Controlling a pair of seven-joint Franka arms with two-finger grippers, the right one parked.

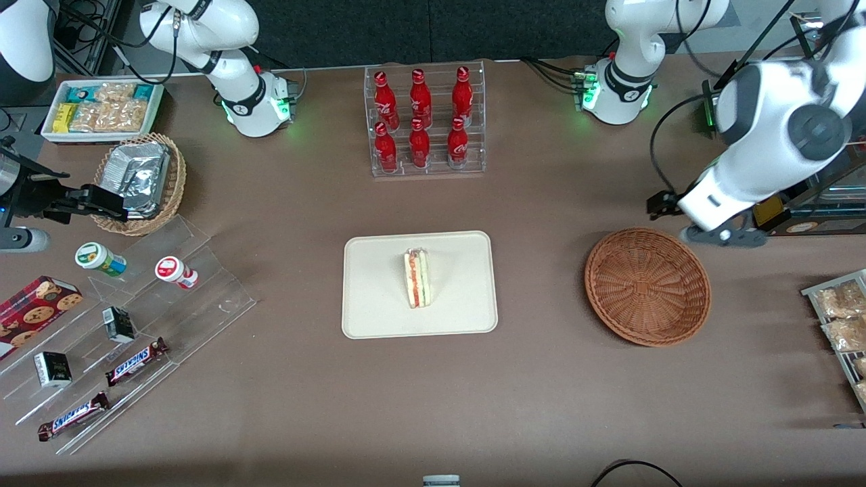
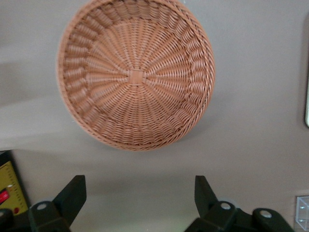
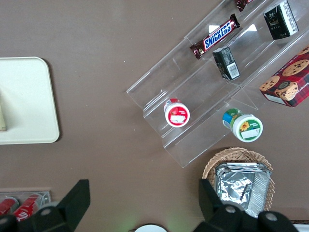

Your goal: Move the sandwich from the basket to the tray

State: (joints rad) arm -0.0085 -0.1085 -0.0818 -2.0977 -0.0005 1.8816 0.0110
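Sandwich [image 1: 417, 279] on tray [image 1: 379, 318], claw [image 2: 137, 193] open nr basket [image 2: 135, 72]

Gripper [image 2: 137, 193] above basket [image 1: 647, 286], fingers [image 2: 72, 193] spread; bare table [image 1: 541, 203] between basket, tray [image 1: 419, 284].

Six red cola bottles [image 1: 423, 118] stood in clear acrylic rack [image 1: 426, 168]. Tan wicker basket [image 1: 172, 186] held silver foil packs [image 1: 135, 177]. Two Snickers bars [image 1: 135, 360] lay on clear stepped display [image 1: 216, 297] on brown counter [image 1: 541, 406].
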